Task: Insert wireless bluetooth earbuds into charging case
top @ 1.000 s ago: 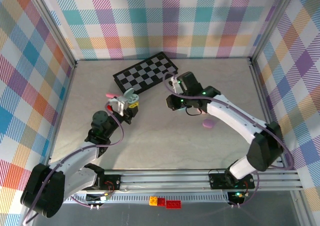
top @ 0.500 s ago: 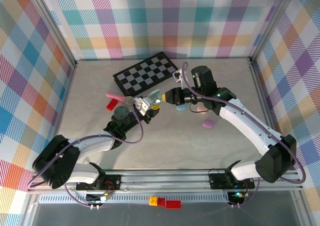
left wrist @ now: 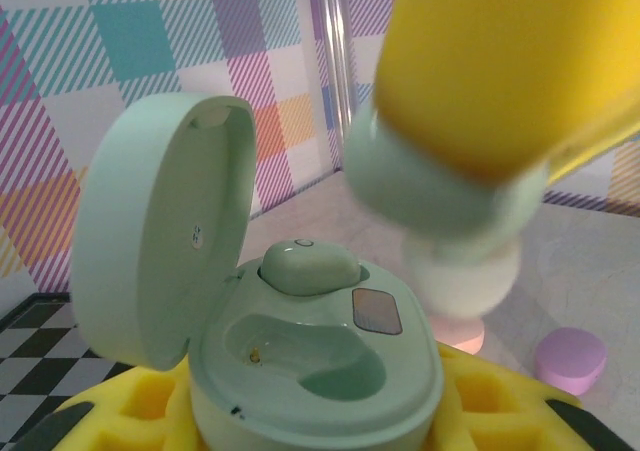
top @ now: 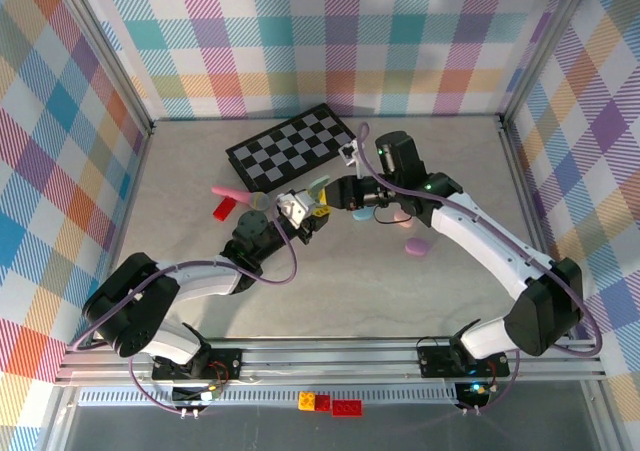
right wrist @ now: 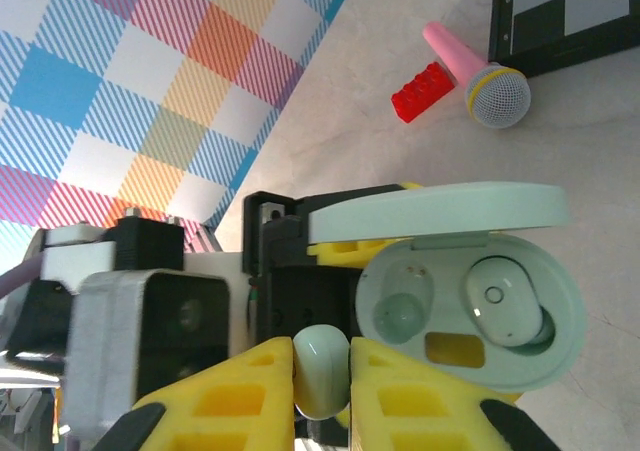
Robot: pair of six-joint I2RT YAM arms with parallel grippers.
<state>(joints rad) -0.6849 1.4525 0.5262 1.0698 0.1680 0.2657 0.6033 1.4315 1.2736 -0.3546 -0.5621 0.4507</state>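
Observation:
My left gripper (top: 306, 213) is shut on a pale green charging case (left wrist: 315, 371), held upright between its yellow fingers with the lid (left wrist: 150, 231) swung open. One green earbud (left wrist: 308, 266) sits in the far slot. The near slot (left wrist: 300, 356) is empty. My right gripper (right wrist: 321, 371) is shut on a second pale green earbud (right wrist: 321, 373), pinched between its yellow fingertips (right wrist: 400, 401). In the left wrist view this held earbud (left wrist: 440, 186) hangs just above and right of the case. In the top view the right gripper (top: 335, 193) almost touches the case (top: 318, 185).
A chessboard (top: 292, 146) lies at the back. Left of the grippers are a pink microphone (top: 235, 193) and a red brick (top: 224, 208). A purple oval case (top: 418, 247) and a pink one (top: 400, 214) lie on the table to the right. Loose bricks (top: 330, 403) sit by the front rail.
My left gripper has carried the open case to the right, up to the middle. My right gripper has risen a little with the earbud and closed in on the case.

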